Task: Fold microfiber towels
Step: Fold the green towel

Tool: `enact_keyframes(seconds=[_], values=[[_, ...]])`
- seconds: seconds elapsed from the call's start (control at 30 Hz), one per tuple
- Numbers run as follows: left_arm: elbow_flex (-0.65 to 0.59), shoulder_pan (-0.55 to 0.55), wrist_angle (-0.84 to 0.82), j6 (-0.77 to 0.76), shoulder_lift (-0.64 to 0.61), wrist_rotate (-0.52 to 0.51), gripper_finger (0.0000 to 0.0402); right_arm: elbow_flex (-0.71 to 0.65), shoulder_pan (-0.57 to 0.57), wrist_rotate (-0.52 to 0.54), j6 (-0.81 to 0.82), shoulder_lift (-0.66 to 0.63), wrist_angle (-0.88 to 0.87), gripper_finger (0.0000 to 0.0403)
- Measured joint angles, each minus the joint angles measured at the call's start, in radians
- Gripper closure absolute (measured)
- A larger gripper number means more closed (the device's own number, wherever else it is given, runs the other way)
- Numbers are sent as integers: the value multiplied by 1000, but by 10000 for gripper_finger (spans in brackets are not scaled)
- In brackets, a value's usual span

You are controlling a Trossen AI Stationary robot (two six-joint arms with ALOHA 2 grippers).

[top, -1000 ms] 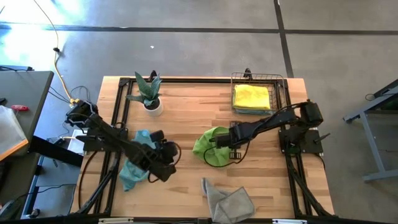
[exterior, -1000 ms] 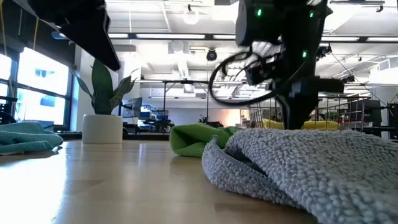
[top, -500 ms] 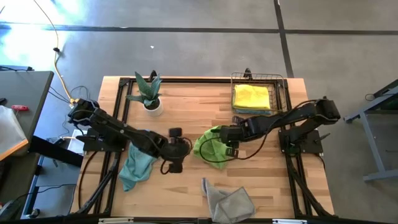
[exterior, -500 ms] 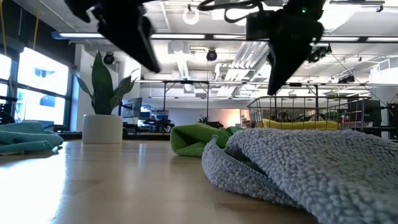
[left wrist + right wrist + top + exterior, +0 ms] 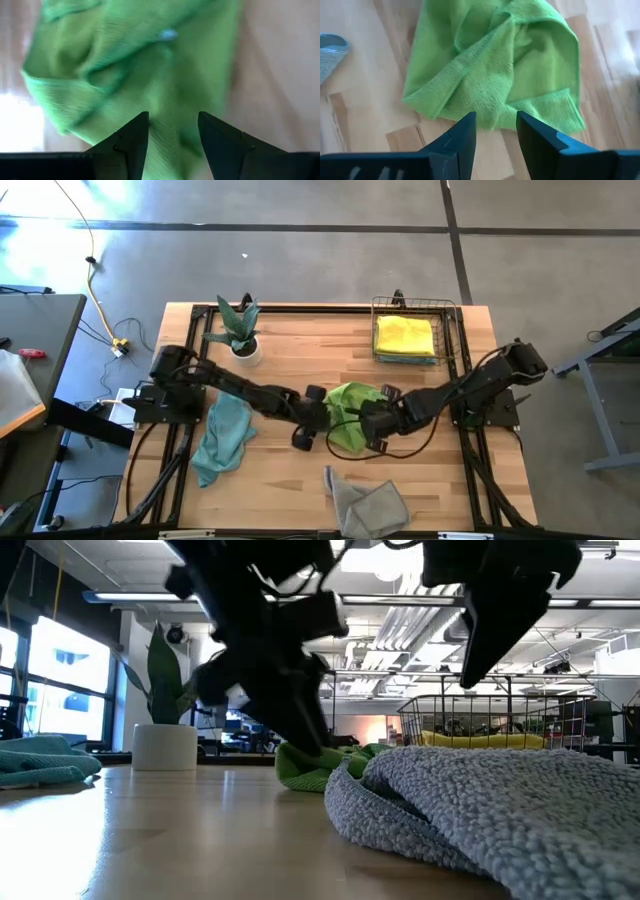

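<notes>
Your left gripper and right gripper flank the crumpled lime-green microfiber towel, jaws parted, gripping nothing.

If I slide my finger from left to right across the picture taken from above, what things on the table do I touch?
Crumpled teal-blue microfiber towel → left gripper → crumpled lime green microfiber towel → right gripper → copper wire basket with the folded bright yellow towel.

Two dark, jointed arms with black looping cables; left gripper and right gripper each end in two dark, wedge-shaped fingers.
</notes>
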Motion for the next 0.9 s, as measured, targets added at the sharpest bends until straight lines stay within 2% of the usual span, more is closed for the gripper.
enact_keyframes(seconds=[0.2, 0.4, 0.5, 0.63, 0.73, 0.9], values=[[0, 39, 31, 18, 3, 12, 241, 0, 68, 101, 148, 0, -69, 270], [1, 55, 53, 75, 23, 126, 241, -3, 98, 191, 241, 0, -247, 270], [0, 72, 60, 66, 43, 161, 241, -66, 93, 190, 272, -12, -241, 270], [0, 85, 59, 0, 52, 168, 241, -197, 76, 118, 297, -33, -101, 270], [1, 85, 61, -63, 50, 167, 241, -282, 64, 93, 281, -49, 78, 270], [0, 76, 26, -126, 46, 167, 258, -358, 41, 114, 131, -60, 431, 270]])
